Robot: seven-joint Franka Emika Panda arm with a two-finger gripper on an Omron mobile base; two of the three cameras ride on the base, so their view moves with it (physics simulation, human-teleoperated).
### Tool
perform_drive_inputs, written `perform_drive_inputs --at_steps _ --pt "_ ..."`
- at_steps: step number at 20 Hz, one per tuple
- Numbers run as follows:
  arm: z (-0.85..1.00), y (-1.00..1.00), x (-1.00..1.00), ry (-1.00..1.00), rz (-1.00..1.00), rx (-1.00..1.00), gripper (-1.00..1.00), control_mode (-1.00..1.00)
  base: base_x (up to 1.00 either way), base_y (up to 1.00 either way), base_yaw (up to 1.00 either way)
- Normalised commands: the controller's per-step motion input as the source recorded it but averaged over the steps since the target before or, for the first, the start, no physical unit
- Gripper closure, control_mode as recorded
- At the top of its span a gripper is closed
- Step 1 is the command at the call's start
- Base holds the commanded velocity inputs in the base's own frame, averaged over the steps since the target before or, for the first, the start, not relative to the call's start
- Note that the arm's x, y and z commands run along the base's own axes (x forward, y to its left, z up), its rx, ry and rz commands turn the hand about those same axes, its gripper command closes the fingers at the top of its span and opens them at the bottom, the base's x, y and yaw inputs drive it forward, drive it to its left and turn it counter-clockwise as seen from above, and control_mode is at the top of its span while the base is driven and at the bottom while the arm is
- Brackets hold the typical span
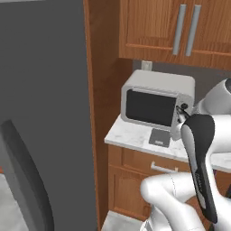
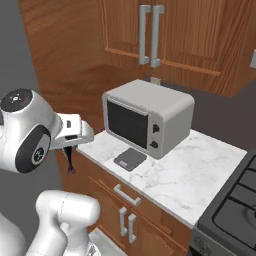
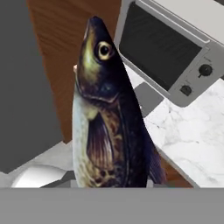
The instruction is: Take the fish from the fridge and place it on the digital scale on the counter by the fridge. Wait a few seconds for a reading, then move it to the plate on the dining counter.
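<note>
Now the two-finger gripper (image 2: 70,150) grips the slender dark grey-black fish (image 3: 107,118). It hangs beside the marble counter's (image 2: 200,165) edge, near the flat grey square digital scale (image 2: 129,159).

In the left base view the white arm rises from the lower right, its dark-striped forearm bending upward toward the right edge of the frame. In the right base view the big round joint sits at mid left, and the wrist reaches right to the claw (image 2: 70,150), which points down, closed on the fish (image 2: 70,161) hanging below it.
</note>
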Motion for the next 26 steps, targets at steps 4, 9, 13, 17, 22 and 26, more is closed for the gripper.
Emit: perform_drive_inputs --at_steps 4,9,13,17,22,26 --pt "0.00 0.00 0.00 0.00 0.00 0.00 1.00 1.00 -0.96 0.25 0.52" --pt "0.00 0.00 0.00 0.00 0.00 0.00 1.00 1.00 -0.43 0.05 0.89" --pt "0.00 0.00 0.00 0.00 0.00 0.00 1.00 1.00 -0.30 0.03 0.96" --pt "0.00 0.00 0.00 0.00 0.00 0.00 1.00 1.00 -0.31 0.02 0.94" --pt "0.00 0.00 0.00 0.00 0.00 0.00 1.00 1.00 -0.21 0.24 0.89" --pt "0.00 0.00 0.00 0.00 0.00 0.00 1.00 1.00 0.02 0.36 0.75"
